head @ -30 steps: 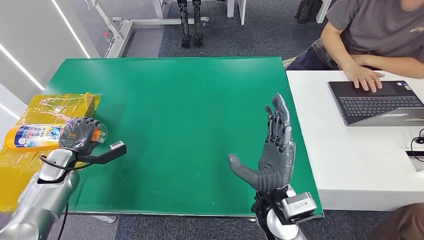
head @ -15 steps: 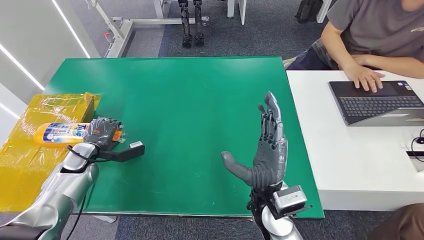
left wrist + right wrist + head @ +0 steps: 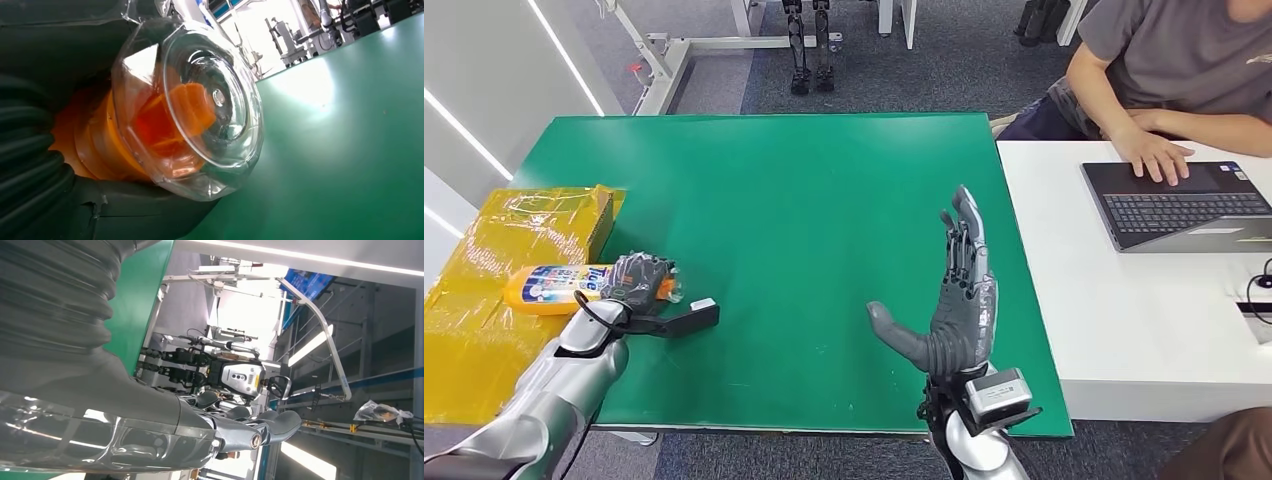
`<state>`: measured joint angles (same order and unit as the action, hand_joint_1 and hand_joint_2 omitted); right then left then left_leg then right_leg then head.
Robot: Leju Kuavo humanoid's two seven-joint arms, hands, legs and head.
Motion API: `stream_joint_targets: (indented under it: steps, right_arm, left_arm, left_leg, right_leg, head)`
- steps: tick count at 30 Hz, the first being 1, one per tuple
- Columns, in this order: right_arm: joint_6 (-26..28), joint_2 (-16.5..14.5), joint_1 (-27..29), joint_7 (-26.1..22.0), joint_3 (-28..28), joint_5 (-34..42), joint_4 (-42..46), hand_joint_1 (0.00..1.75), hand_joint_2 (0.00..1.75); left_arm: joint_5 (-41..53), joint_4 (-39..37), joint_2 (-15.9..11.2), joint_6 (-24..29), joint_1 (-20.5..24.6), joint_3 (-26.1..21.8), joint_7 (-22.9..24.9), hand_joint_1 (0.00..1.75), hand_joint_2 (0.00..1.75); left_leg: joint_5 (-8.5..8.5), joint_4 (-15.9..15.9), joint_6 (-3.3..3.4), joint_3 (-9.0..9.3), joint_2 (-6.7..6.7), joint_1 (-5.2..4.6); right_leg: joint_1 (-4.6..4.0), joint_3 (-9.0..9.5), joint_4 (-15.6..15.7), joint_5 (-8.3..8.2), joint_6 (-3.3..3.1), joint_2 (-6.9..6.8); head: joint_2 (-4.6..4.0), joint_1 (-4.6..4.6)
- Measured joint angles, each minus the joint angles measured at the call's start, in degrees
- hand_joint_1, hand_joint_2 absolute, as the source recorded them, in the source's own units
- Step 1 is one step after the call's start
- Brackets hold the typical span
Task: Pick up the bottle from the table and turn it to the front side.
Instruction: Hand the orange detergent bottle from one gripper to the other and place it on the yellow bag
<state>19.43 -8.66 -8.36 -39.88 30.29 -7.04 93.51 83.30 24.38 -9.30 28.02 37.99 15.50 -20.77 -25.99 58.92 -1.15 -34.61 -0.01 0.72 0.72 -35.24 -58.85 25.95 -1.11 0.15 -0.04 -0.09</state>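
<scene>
The bottle lies on its side at the left edge of the green bench, orange-bodied with a blue and white label. Its base end extends over the yellow wrapped package on the bench's left end; its cap end points toward the bench's middle. The left hand grips the bottle at the neck end, fingers wrapped round it. In the left wrist view the clear outer cap is seen end-on, with an orange inner part behind it, just above the green surface; whether the bottle touches the bench cannot be told.

The right hand is raised over the bench's near right part, empty, fingers extended and apart, thumb out to the side. It is well apart from the bottle.

To the right, just beside the green bench, stands a white bench carrying a laptop. A person sits behind it with one hand on the keyboard.
</scene>
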Motion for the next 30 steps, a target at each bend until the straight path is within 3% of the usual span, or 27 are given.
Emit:
stream_joint_targets:
  steps: [7,8,11,12,30]
  right_arm:
    - [-0.06,-0.14,-0.09,-0.01,-0.02,-0.02,-0.16,0.0,1.75]
    - [-0.09,-0.14,-0.11,0.0,-0.02,-0.02,-0.19,0.0,1.75]
    - [-0.44,-0.22,-0.18,0.02,-0.04,-0.02,-0.24,0.0,1.75]
    - [-0.63,-0.27,-0.2,0.02,-0.04,-0.02,-0.25,0.0,1.75]
    - [-3.07,-1.41,-0.29,0.43,-1.31,-0.83,-0.5,0.0,1.75]
  left_arm:
    - [0.0,-0.79,0.45,0.28,-1.07,0.0,0.38,1.75,1.75]
    - [-0.01,-0.87,0.52,0.33,-1.16,0.0,0.4,1.66,1.75]
    - [-0.08,-1.04,0.79,0.39,-1.27,0.0,0.36,0.35,1.75]
    - [-0.11,-1.09,0.89,0.4,-1.3,0.0,0.33,0.0,1.75]
    - [-2.33,-1.14,1.48,4.29,-1.31,-0.31,-0.44,0.0,1.75]
  left_leg:
    - [0.0,0.0,0.0,0.01,0.0,0.0]
    - [0.0,0.0,0.0,0.01,0.0,0.0]
    - [0.0,0.0,0.0,0.01,0.0,0.0]
    - [0.0,0.0,0.0,0.01,-0.01,0.0]
    - [0.0,-0.01,0.0,0.09,-0.01,0.0]
  right_leg:
    - [0.0,0.0,0.0,0.0,0.0,0.0]
    - [0.0,0.0,0.0,0.0,0.0,0.0]
    - [0.0,0.0,0.0,0.0,0.0,0.0]
    - [0.0,0.0,0.0,0.0,0.0,-0.01]
    - [0.0,0.08,0.0,0.0,0.0,-0.02]
  head:
    - [-0.01,-0.01]
    - [-0.01,-0.01]
    - [-0.01,-0.01]
    - [-0.01,-0.01]
    - [0.0,-0.01]
